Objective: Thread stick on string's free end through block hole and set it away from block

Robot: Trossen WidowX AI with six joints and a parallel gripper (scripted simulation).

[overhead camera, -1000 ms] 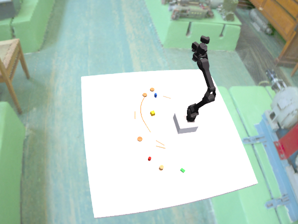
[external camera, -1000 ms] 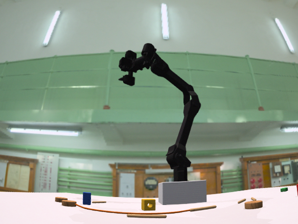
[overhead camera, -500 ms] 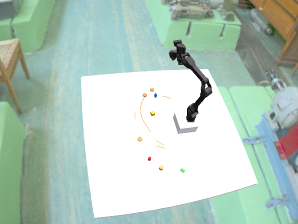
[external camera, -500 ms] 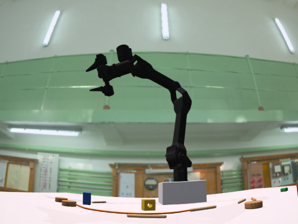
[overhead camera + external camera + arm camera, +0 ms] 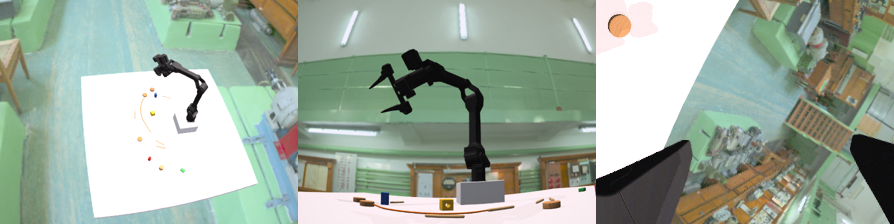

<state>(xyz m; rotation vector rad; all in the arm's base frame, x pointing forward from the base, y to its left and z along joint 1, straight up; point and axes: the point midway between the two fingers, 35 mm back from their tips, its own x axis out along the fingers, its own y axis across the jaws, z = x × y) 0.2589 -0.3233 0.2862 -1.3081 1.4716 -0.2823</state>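
The yellow wooden block [image 5: 152, 113] [image 5: 447, 204] with a hole stands on the white table [image 5: 112, 175] [image 5: 676, 83]. An orange string [image 5: 141, 110] [image 5: 418, 212] runs from a round wooden button [image 5: 144, 94] [image 5: 366, 203] in a curve past the block. The stick on its free end [image 5: 149, 129] [image 5: 501, 208] lies flat on the table. My gripper [image 5: 158, 65] [image 5: 375, 100] [image 5: 774, 147] is open and empty, high in the air above the table's far edge, well away from the stick and the block. The wrist view shows one round button [image 5: 619, 26] at the table's corner.
Loose sticks [image 5: 135, 115] [image 5: 166, 97] [image 5: 160, 144] [image 5: 444, 215] lie about. Other buttons [image 5: 152, 89] [image 5: 139, 139] [image 5: 161, 167] [image 5: 551, 204], a blue piece [image 5: 155, 95] [image 5: 384, 198], a red piece [image 5: 149, 158] and a green piece [image 5: 182, 170] [image 5: 582, 189] are on the table. The arm's grey base [image 5: 185, 125] [image 5: 480, 192] stands right of the block.
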